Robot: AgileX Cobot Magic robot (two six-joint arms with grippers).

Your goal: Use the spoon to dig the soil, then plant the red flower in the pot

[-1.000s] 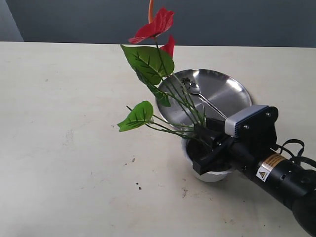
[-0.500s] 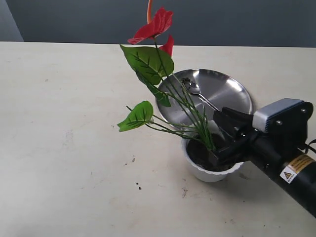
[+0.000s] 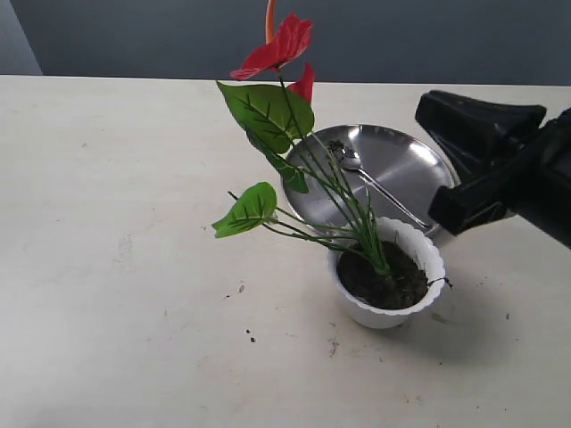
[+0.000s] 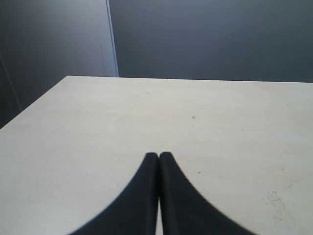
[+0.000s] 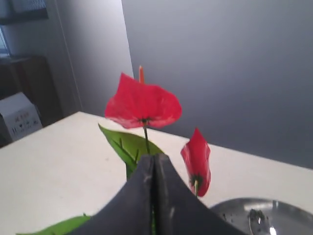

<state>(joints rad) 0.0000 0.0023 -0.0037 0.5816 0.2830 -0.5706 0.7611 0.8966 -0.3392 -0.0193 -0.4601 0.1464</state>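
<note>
matte black right gripper (image 3: 464, 156), tapered fingers (image 5: 142, 196); markings seemingly hidden.

The left gripper (image 4: 159, 155) has both black fingers pressed together, tips meeting with no gap, and it holds nothing. A bare pale table (image 4: 205, 127) extends beyond it toward 12 o'clock, ending at a dark grey wall (image 4: 210, 39).

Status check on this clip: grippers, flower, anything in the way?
Left gripper shut, empty. Right gripper shut, empty, clear of the pot. Red flower stands planted in the soil. Spoon on the steel plate. No obstruction.
</note>
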